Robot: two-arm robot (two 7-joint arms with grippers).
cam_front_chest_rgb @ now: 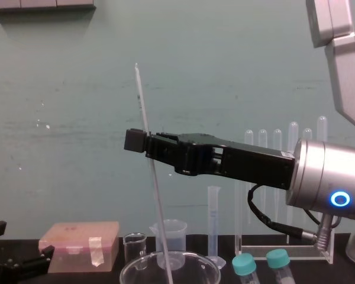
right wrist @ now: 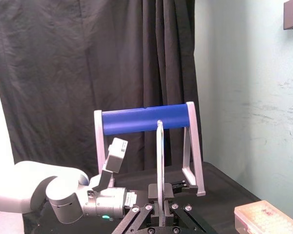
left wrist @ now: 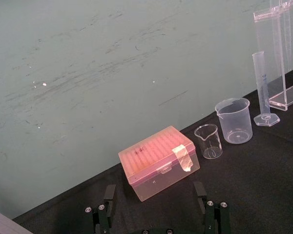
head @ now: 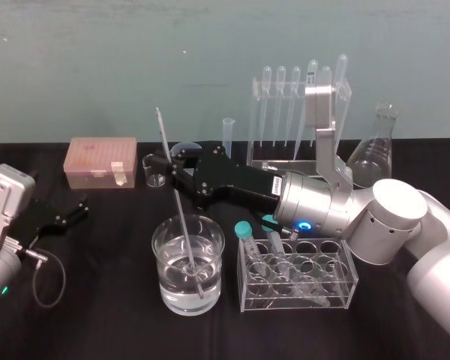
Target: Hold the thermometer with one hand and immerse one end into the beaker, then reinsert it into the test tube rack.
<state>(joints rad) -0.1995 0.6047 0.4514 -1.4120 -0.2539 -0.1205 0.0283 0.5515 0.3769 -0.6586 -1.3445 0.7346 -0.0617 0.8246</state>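
The left gripper (head: 64, 212) is parked low over the counter (head: 97, 300), fingers spread wide. The thermometer (head: 182, 214) is pinched above mid-length by the right gripper (head: 169, 168), its lower end dipped in the beaker (head: 159, 259). Being light, stiff, slippery and brittle glass, it is judged best clamped gently. The test tube rack (head: 253, 127) stands behind, rightward

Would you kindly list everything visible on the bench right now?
thermometer: one, whitish, tip in beaker
beaker: one, clear, front centre
test tube rack: one, clear, back
pipettes: six, clear, in rack
tube stand: one, clear, front right
capped tubes: two, teal-capped, in stand
tip box: one, pink, back left
small beakers: two, clear, back
graduated cylinder: one, clear, back
flask: one, clear, back right
right gripper: black, holding thermometer
left gripper: black, open, left
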